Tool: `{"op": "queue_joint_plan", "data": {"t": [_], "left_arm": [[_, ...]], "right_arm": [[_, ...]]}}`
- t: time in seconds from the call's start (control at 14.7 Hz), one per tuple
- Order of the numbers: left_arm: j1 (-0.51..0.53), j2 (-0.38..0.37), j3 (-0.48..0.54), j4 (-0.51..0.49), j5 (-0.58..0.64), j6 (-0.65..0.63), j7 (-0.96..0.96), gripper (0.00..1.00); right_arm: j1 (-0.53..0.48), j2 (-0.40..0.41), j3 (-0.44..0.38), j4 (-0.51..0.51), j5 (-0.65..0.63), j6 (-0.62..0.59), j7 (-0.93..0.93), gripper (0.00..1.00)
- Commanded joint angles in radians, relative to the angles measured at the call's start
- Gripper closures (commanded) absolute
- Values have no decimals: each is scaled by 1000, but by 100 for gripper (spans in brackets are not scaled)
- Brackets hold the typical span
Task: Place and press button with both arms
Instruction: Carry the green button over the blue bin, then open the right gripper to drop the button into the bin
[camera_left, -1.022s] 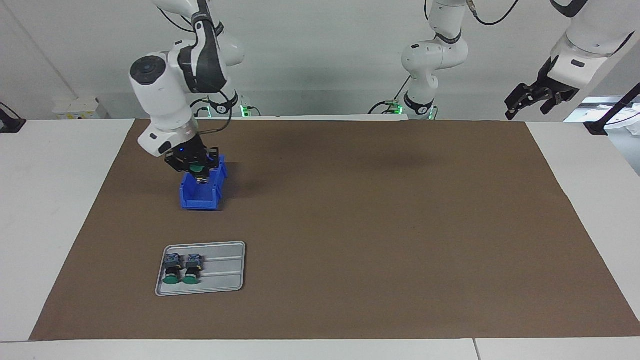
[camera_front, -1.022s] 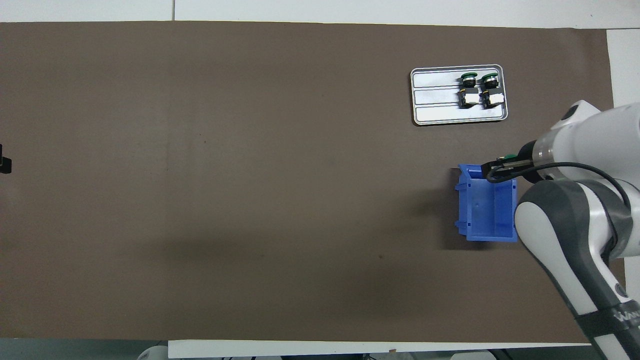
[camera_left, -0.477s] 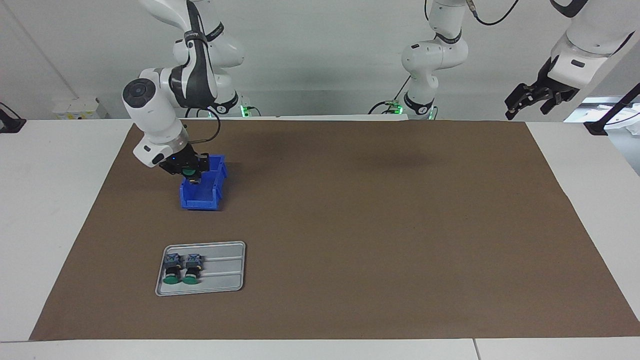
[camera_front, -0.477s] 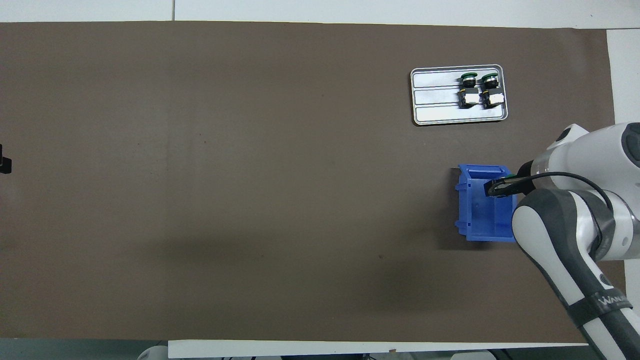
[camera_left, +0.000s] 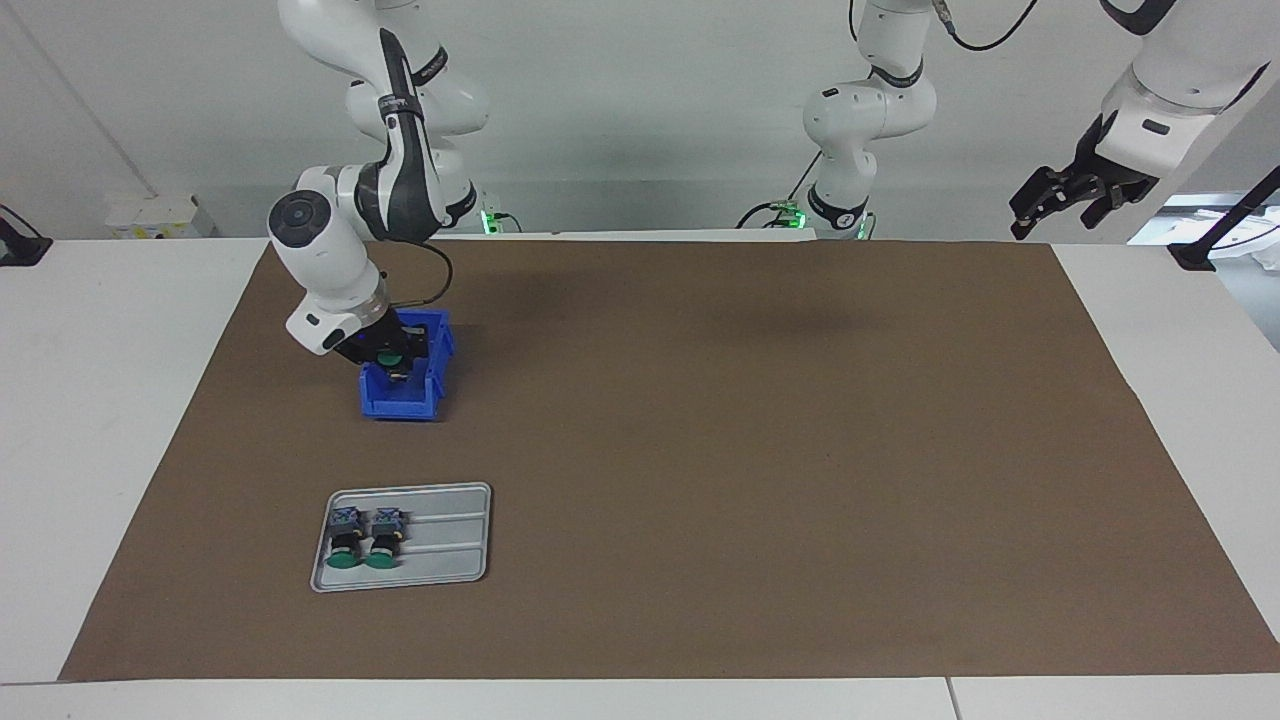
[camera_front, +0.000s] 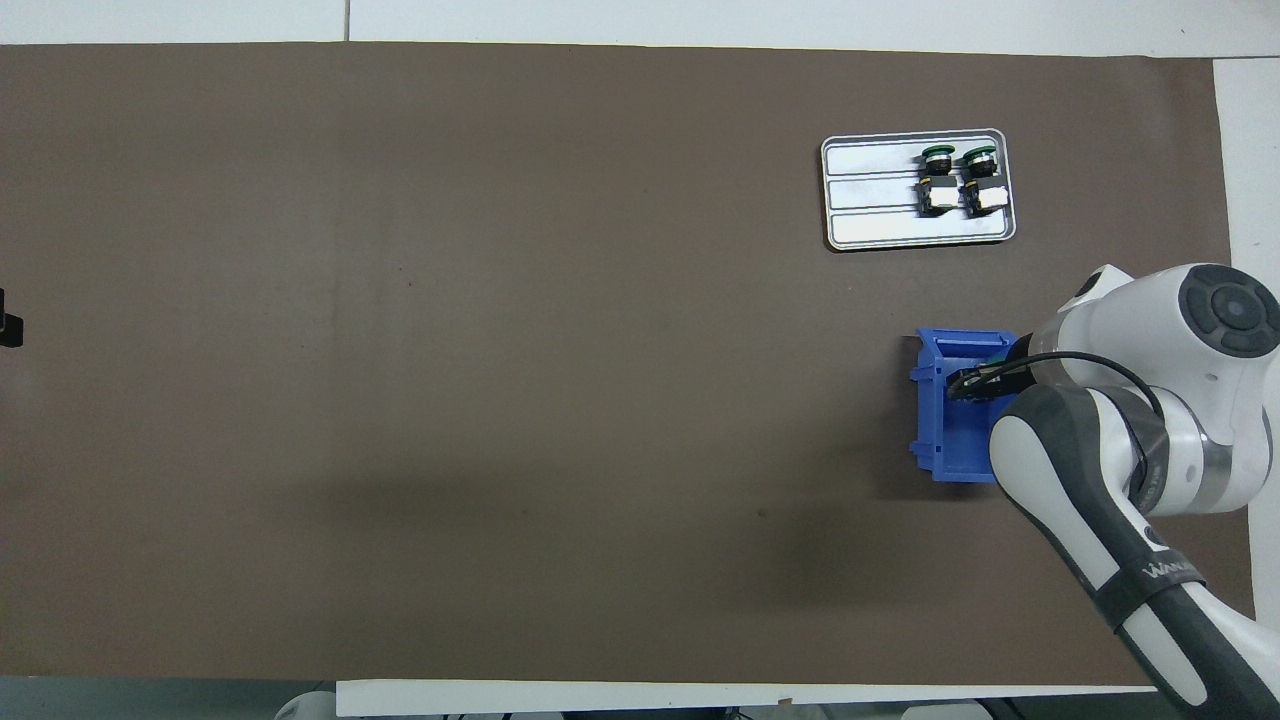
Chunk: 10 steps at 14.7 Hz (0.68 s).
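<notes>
- The right gripper (camera_left: 392, 362) is lowered into a blue bin (camera_left: 408, 395) on the brown mat (camera_left: 760, 460), toward the right arm's end of the tabletop (camera_left: 110, 420).
- Its fingers are closed on a button (camera_left: 391, 354) — the green cap shows between them, just above the bin's floor.
- In the overhead view the right gripper (camera_front: 968, 384) sits over the part of the bin (camera_front: 950, 440) farther from the robots, with a speck of the button's (camera_front: 997, 356) green cap just beside it.
- A grey tray (camera_left: 450, 540) lies on the mat farther from the robots than these fingers, well apart from the bin.
- Two more buttons (camera_left: 366, 538) lie side by side on the tray, at the end toward the right arm's end of the tabletop, green caps pointing away from the robots; they are also seen from overhead (camera_front: 960, 180).
- The left gripper (camera_left: 1062, 205) waits raised off the mat's corner at the left arm's end — well apart from the bin and tray.
- Its fingers are spread open and hold nothing.
</notes>
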Motion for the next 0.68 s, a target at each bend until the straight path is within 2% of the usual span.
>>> {"op": "queue_joint_plan", "data": {"t": [0.0, 0.07, 0.14, 0.2, 0.61], "left_arm": [[23, -17, -18, -15, 9, 2, 6, 0], [23, -17, -19, -15, 9, 2, 6, 0], [23, -17, -19, -15, 9, 4, 6, 0], [23, -17, -19, -15, 9, 4, 6, 0], [23, -17, -18, -15, 9, 4, 6, 0]], "right_arm": [[-6, 4, 9, -17, -1, 26, 11, 83], [-6, 6, 9, -16, -1, 26, 11, 74], [-6, 7, 9, -14, -1, 26, 11, 61], [-6, 7, 9, -13, -1, 24, 9, 55], [-6, 15, 9, 33, -1, -2, 7, 47]]}}
